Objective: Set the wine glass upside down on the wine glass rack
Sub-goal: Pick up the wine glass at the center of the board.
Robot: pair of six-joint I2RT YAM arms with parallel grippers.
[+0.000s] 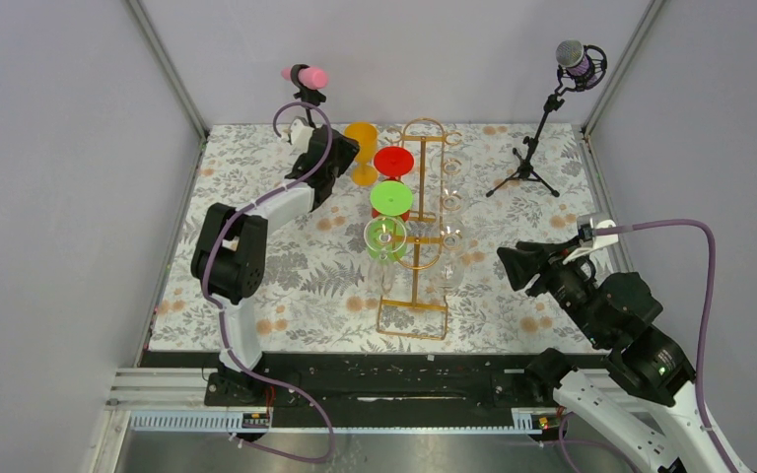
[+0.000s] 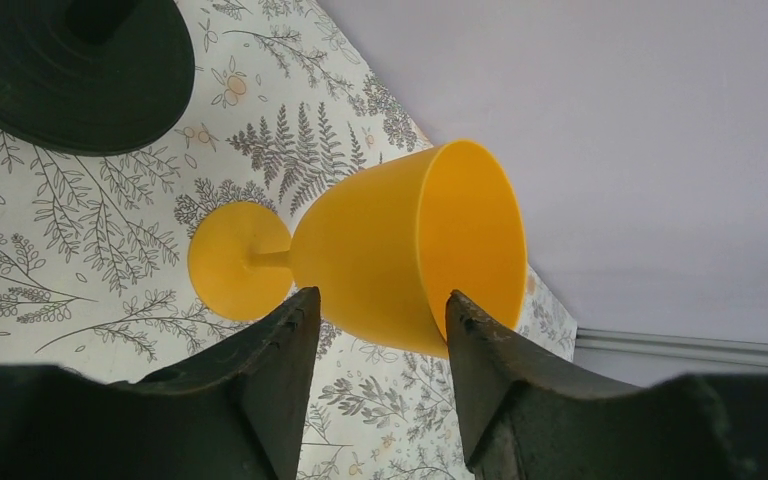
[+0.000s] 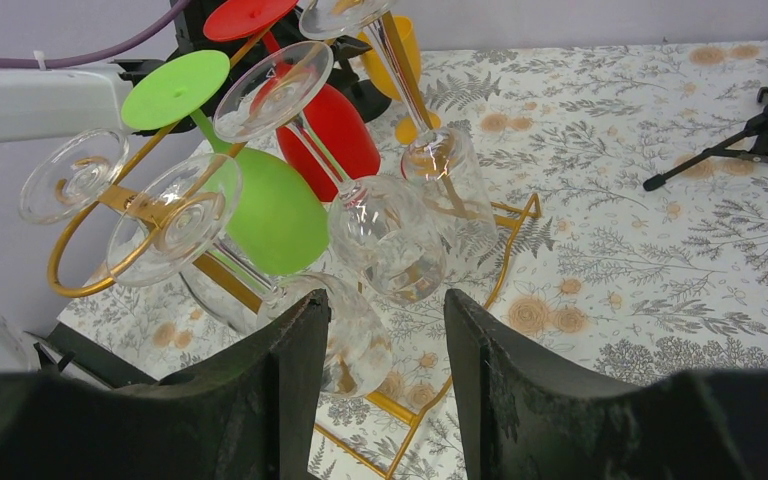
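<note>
Left jaws around wine glass (image 2: 380, 250)

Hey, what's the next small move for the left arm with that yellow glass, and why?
Probably close the left gripper firmly on the yellow wine glass: its fingers flank the bowl near the rim, though a firm grip isn't clear, and the glass stands upright on the table, not lifted yet.
</note>
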